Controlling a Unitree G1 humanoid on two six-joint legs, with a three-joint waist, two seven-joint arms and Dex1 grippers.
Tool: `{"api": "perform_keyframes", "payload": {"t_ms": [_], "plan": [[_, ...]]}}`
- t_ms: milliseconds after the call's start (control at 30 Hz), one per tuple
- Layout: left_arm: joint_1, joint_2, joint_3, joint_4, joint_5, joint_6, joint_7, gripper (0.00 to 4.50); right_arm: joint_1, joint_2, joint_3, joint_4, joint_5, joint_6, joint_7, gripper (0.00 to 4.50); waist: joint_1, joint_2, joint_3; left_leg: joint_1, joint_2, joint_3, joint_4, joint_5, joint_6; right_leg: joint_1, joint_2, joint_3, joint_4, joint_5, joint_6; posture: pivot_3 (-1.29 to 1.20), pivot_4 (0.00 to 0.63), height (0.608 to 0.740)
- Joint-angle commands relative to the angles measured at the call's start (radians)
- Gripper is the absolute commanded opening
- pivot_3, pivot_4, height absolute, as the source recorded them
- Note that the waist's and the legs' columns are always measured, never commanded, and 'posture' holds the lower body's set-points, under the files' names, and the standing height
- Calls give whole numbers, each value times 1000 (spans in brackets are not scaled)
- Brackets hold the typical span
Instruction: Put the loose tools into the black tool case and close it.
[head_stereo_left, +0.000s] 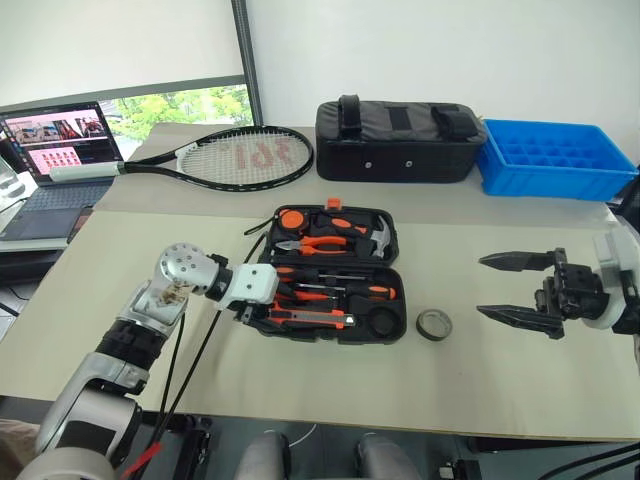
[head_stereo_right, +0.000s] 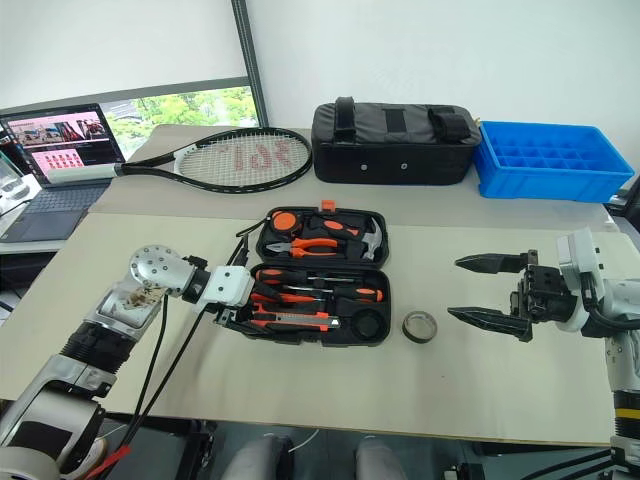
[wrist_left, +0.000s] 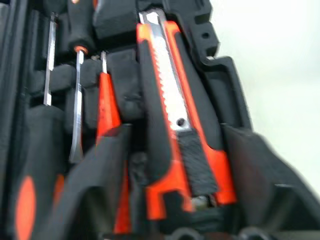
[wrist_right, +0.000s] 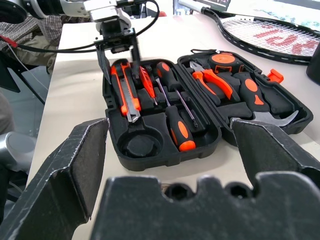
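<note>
The black tool case (head_stereo_left: 335, 275) lies open and flat on the beige table (head_stereo_left: 480, 370), its two moulded halves side by side, the far half carrying pliers, a hammer and a tape measure, the near half holding screwdrivers (head_stereo_left: 340, 290) in shaped slots. An orange latch tab juts from the far edge of the case. Along the case's near edge the orange-and-black utility knife (wrist_left: 175, 107) sits in its slot, metal blade-slide showing; beside it lies the slim orange tester screwdriver (wrist_left: 106, 102). A round recess in the near half stands empty.

Beyond the case lie a tennis racket (head_stereo_left: 235, 158), a black fabric bag (head_stereo_left: 400, 140) and a blue tray (head_stereo_left: 555, 158); a laptop (head_stereo_left: 60, 150) stands far to the case's left, its screen text too small to read. Red lettering on the racket strings cannot be made out.

The left gripper (wrist_right: 119, 47) hovers at the case's left end, fingers parted astride the knife's end, clamping nothing. The right gripper (head_stereo_left: 515, 290) hangs well to the right of the case, fingers wide apart and empty.

The small grey tape ring (head_stereo_left: 433, 324) lies on the table just right of the case.
</note>
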Motion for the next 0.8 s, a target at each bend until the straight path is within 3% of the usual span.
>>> {"api": "perform_keyframes", "payload": {"t_ms": [33,233,333,533,567,667,800], "plan": [[-11,-19,28,-5,-13,-10,29,4479,3,-11,-37,-27,29,-1,-2,4500,0,0,0,0,0,0,0,0,0,0,0,0,0,0,0,0,150,708],[-17,-36,144,-95,-204,143,16,4479,-4,-6,-30,-16,27,-12,-6,4500,0,0,0,-1,0,0,1,0,0,0,0,0,1,0,0,0,150,708],[-10,-38,146,-106,-219,180,3,3787,-10,0,-23,-13,26,-14,-9,4500,1,0,0,0,0,0,1,0,0,0,0,-1,1,0,0,0,150,708],[25,-58,84,-71,-174,136,-34,1576,-14,8,-16,-23,27,-10,-16,4500,2,0,0,0,0,0,1,0,0,0,0,-1,1,0,0,0,150,708],[27,-67,72,-44,-157,112,-35,1038,-12,8,-15,-26,28,-8,-15,4500,2,0,0,0,0,0,1,0,0,0,0,-1,1,0,0,0,150,708],[14,-98,49,51,-118,44,-32,197,-11,7,-13,-29,29,-6,-14,4500,2,0,0,0,0,0,1,0,0,0,0,0,1,0,0,0,150,708],[-34,-126,31,190,-63,-41,-39,94,-12,6,-10,-38,31,-1,-17,4500,2,0,0,0,0,0,1,0,0,0,1,0,1,0,0,0,150,708]]}}
